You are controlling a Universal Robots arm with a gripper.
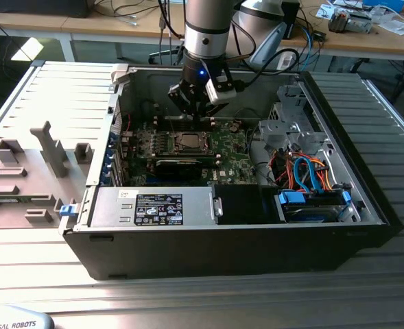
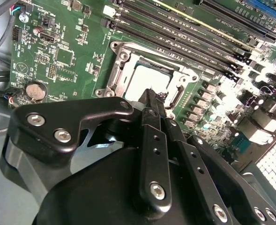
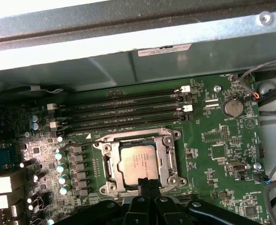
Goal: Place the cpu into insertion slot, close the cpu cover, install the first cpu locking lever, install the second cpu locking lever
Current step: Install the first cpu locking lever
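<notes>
black gripper [image 3: 146, 183] fingers, which we judge pressed together with nothing pinched, sit at the edge of the insertion slot [image 3: 110, 160], where we find the cpu [image 3: 138, 162] seated and the cpu cover [image 3: 167, 154] lying around it, apparently for lever work.

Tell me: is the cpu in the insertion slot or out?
In. The cpu lies flat inside the insertion slot, framed by the cpu cover; the gripper is at its edge.

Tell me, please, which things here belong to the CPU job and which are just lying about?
Job: cpu, seated in the insertion slot, cpu cover, gripper at the socket's edge.
Lying about: memory slots, coin battery, grey plastic fixtures, drive cables.
</notes>
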